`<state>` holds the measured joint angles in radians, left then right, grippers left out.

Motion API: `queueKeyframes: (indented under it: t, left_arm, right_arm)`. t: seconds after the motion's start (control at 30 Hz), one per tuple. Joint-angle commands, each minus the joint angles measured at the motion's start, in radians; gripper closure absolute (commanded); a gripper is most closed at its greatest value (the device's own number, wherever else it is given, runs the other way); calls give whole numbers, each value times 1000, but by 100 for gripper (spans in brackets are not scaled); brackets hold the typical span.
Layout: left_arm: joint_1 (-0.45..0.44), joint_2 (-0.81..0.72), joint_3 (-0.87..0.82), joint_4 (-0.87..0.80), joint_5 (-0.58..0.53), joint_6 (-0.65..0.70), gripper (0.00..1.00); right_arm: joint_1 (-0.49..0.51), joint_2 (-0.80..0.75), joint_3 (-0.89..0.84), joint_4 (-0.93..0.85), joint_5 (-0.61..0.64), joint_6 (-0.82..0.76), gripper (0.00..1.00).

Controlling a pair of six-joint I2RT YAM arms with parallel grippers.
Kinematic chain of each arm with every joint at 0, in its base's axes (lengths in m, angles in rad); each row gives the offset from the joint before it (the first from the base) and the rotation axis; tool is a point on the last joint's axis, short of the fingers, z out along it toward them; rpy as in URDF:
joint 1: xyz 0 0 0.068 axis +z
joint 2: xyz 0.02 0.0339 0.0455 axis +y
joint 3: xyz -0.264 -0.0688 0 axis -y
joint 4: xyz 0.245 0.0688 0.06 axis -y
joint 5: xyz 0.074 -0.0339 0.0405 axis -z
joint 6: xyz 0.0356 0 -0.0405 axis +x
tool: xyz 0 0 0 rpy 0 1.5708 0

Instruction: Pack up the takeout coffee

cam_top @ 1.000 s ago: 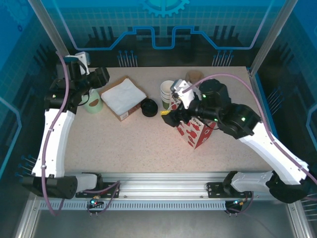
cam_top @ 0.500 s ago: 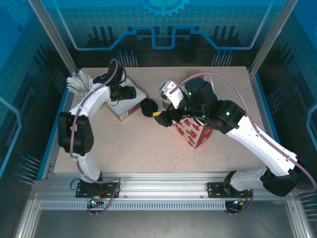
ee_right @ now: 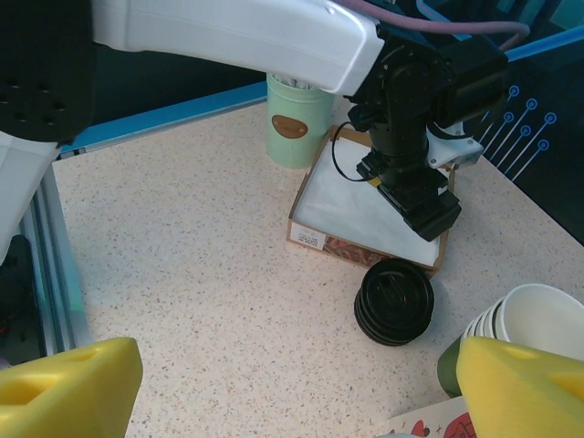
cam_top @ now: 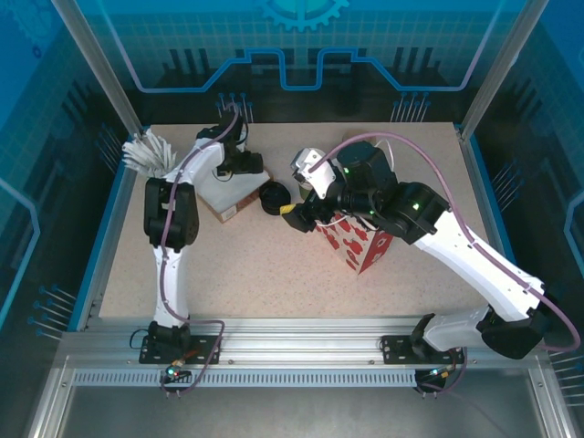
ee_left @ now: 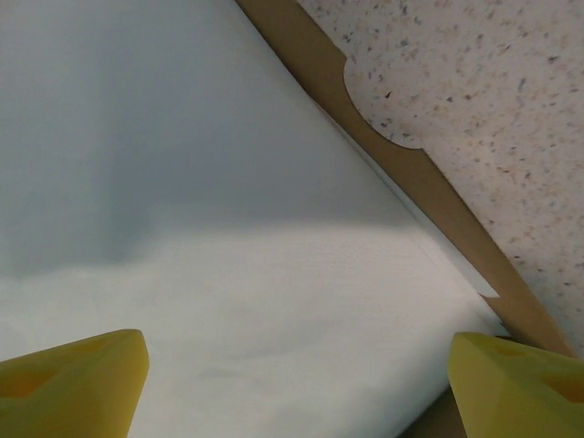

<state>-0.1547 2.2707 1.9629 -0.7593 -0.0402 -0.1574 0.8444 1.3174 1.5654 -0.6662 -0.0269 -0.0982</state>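
The takeout coffee is out of view. My left gripper (cam_top: 243, 168) (ee_left: 306, 388) hangs open close over a brown cardboard tray of white napkins (cam_top: 217, 189) (ee_left: 228, 228), nothing between its yellow fingertips. The right wrist view shows that same gripper (ee_right: 422, 206) above the tray (ee_right: 351, 205). My right gripper (cam_top: 294, 213) (ee_right: 292, 392) is open and empty above the bare tabletop, just left of a red-and-white paper bag (cam_top: 361, 243).
A pile of loose black lids (cam_top: 274, 197) (ee_right: 394, 301) lies beside the napkin tray. A stack of lidless white-rimmed cups (ee_right: 534, 319) stands to its right. A pale green cup of white sticks (cam_top: 146, 153) (ee_right: 297, 123) is at the back left.
My left arm has swung from the table's left edge to over the napkin tray, its jaws widening. The right gripper has shifted slightly left.
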Motion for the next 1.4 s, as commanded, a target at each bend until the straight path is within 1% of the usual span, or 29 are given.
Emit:
queueKeyframes:
  t: [0.0, 0.17, 0.3, 0.47, 0.67, 0.8, 0.97, 1.1, 1.23, 1.37]
  left_arm:
    - [-9, 50, 58, -55, -30, 35, 12]
    - [-22, 126, 139, -97, -55, 59, 11]
    - [-26, 153, 166, -112, -88, 60, 12]
    - [-26, 164, 166, -123, -117, 69, 17]
    - [-25, 162, 159, -136, -122, 77, 29]
    - [-24, 148, 157, -130, -108, 71, 38]
    - [-23, 126, 158, -123, -80, 56, 44]
    - [-19, 104, 149, -117, -70, 49, 44]
    - [-9, 82, 131, -100, -33, 38, 45]
    - [1, 74, 123, -91, -9, 28, 50]
  right_arm:
    - [8, 5, 28, -13, 14, -5, 10]
    - [8, 6, 22, -19, 17, 0, 10]
    - [8, 10, 15, -18, 10, 5, 10]
    - [8, 11, 10, -21, 16, 3, 10]
    - [8, 12, 11, -24, 17, 1, 10]
    - [8, 19, 13, -31, 18, 5, 10]
    - [9, 21, 13, -36, 14, 6, 10]
    - [7, 23, 15, -39, 11, 4, 10]
    - [9, 31, 15, -38, 12, 6, 10]
    - [10, 38, 18, -44, 10, 6, 10]
